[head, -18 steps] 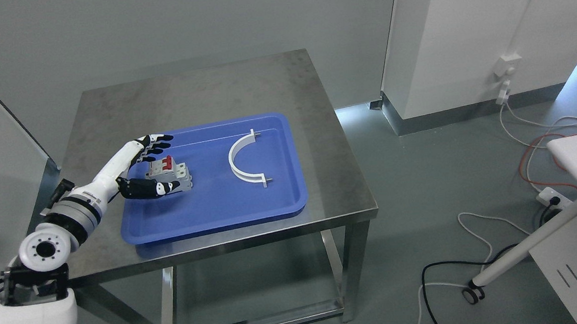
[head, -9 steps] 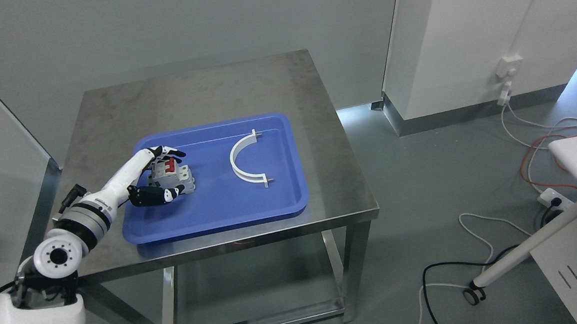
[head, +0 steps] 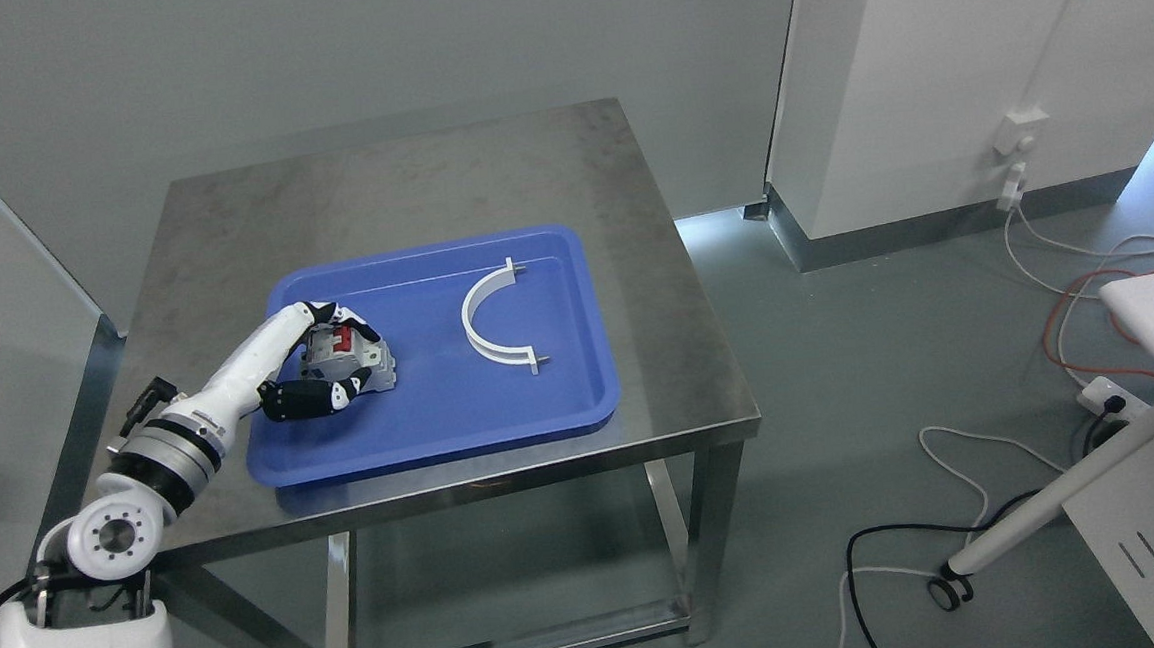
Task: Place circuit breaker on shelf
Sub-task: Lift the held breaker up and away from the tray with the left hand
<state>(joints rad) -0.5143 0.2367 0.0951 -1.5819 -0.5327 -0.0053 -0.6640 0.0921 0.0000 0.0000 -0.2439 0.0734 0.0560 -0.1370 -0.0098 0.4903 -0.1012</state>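
A grey circuit breaker (head: 359,355) with red switches lies in the left part of a blue tray (head: 502,409) on a steel table (head: 398,175). My left hand (head: 334,364) is curled around the breaker: the fingers lie over its far side and top, the thumb presses its near side. The breaker looks tilted in the grasp and still rests on the tray floor. The right arm does not show. No shelf shows in this view.
A white curved bracket (head: 489,317) lies in the right half of the tray. A glass panel (head: 6,329) stands left of the table. Cables (head: 957,481) and a white wheeled stand (head: 1058,485) are on the floor at the right.
My left hand has closed in on the breaker: the fingers went from spread beside it to curled over it. The breaker has tilted and shifted slightly right. The camera has shifted a little.
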